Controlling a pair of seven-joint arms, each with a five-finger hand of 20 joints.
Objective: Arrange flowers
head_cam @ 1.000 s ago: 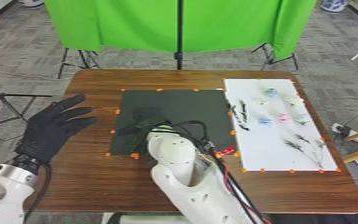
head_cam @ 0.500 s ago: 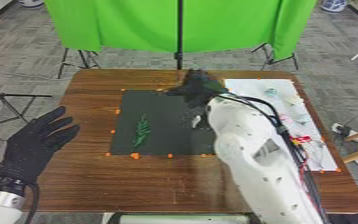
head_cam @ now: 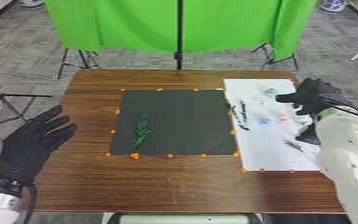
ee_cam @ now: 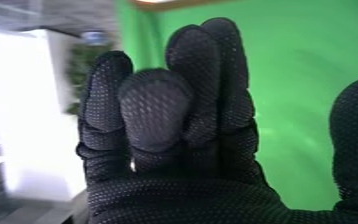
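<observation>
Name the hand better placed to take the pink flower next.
Probably the right hand: it is partly over the white sheet, near the pink flower, while the left hand is left of the dark sheet.

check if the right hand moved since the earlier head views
Yes, to the robot's right: it was over the dark mat, and now the right hand is at the right edge of the white sheet.

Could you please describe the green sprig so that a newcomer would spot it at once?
On the brown wooden table, find the dark mat left of the white sheet. The leafy green sprig lies on the mat's left part, greener and fuller than the thin dark sprigs on the sheet.
</observation>
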